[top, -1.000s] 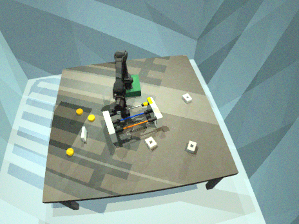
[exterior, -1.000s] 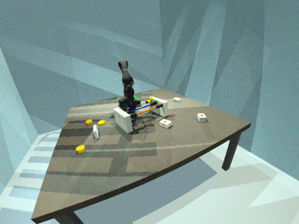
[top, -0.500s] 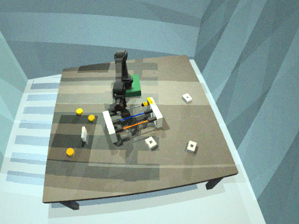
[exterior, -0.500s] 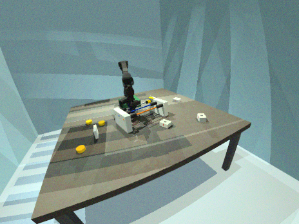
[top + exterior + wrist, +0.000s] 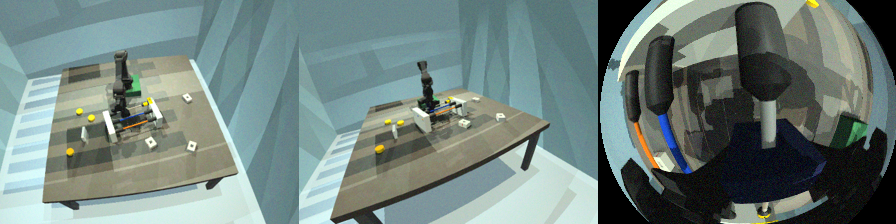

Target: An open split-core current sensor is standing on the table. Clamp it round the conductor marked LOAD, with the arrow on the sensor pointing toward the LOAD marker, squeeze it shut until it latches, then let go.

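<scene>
The frame's rear conductor is pale, with black sleeves (image 5: 763, 45); its bare part shows in the wrist view (image 5: 768, 117) and in the top view (image 5: 136, 107). A yellow marker (image 5: 149, 100) (image 5: 450, 98) stands on the right end board by this conductor; its lettering is unreadable. My gripper (image 5: 124, 112) (image 5: 763, 142) is shut on the dark blue sensor (image 5: 773, 165), one finger on each side. The pale conductor runs into the sensor and shows again beyond it. The sensor's arrow and latch are not visible, and whether its jaws meet cannot be told.
A blue conductor (image 5: 133, 116) (image 5: 668, 135) and an orange one (image 5: 135, 124) (image 5: 644, 145) run parallel in front, between white end boards (image 5: 110, 127) (image 5: 422, 120). A green block (image 5: 133, 91) is behind. White square pieces (image 5: 151, 142), yellow discs (image 5: 91, 118) and an upright white plate (image 5: 84, 134) stand around.
</scene>
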Available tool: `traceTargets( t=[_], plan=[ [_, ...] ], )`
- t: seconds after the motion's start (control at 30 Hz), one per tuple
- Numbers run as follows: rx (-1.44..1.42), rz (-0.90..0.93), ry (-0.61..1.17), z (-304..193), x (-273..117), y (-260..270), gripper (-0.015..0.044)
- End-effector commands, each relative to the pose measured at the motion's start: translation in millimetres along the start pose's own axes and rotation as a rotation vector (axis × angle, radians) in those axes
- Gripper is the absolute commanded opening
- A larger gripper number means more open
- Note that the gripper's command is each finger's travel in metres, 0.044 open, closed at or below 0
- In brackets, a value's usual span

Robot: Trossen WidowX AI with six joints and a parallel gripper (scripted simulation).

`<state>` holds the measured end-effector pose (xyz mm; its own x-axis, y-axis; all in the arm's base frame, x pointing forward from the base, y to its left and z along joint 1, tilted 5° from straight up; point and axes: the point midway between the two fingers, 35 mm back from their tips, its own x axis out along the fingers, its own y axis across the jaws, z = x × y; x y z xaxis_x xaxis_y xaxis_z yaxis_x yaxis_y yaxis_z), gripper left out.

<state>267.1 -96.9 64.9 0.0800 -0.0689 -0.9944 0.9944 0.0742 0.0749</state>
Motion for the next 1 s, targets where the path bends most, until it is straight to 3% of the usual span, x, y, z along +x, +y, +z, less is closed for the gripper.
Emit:
traceTargets(
  t=[0.0, 0.83, 0.97],
  plan=[
    [0.000, 0.001, -0.001, 0.2, 0.1, 0.3, 0.0000],
    [0.000, -0.001, 0.000, 0.0, 5.2, 0.5, 0.0000],
    [-0.001, -0.004, 0.002, -0.2, 1.4, -0.3, 0.0105]
  ],
)
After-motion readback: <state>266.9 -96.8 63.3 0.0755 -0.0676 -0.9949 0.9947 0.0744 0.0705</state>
